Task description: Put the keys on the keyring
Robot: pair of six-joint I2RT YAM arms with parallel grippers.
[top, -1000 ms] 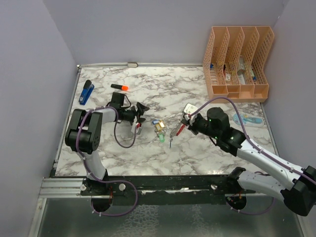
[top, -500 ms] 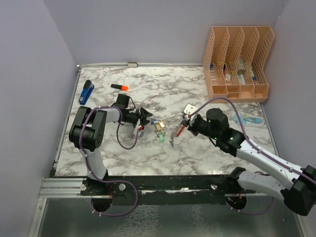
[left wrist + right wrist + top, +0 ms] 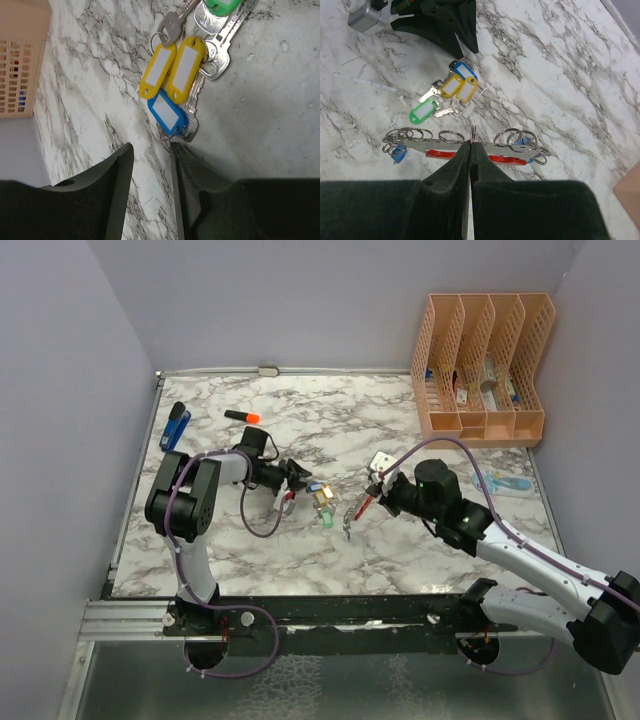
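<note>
The keys (image 3: 454, 89), tagged with 2 yellow covers, 1 blue and 1 green, are laid in a cluster near the middle of the tabletop (image 3: 400, 430), somewhat toward its near edge. The left gripper (image 3: 150, 152) is held just beside them on their left, its jaws parted by a narrow gap with nothing between them. The keyring (image 3: 437, 152), hung with small split rings, is clamped by the closed right gripper (image 3: 470, 146) just right of the keys.
</note>
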